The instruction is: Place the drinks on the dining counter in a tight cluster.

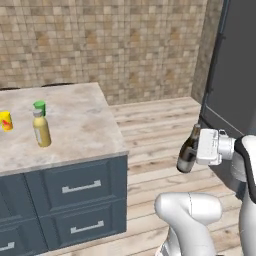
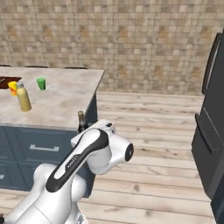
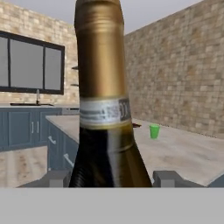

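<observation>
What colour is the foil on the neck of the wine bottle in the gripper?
Gold, above a white neck band on the wine bottle; the hand view shows it best.

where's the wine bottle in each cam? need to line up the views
Left base view: wine bottle right of centre, off the counter, held over the floor.
Right base view: its neck peeks up behind the arm, left of centre.
Hand view: fills the centre.
Shared landmark: green cup.
</observation>
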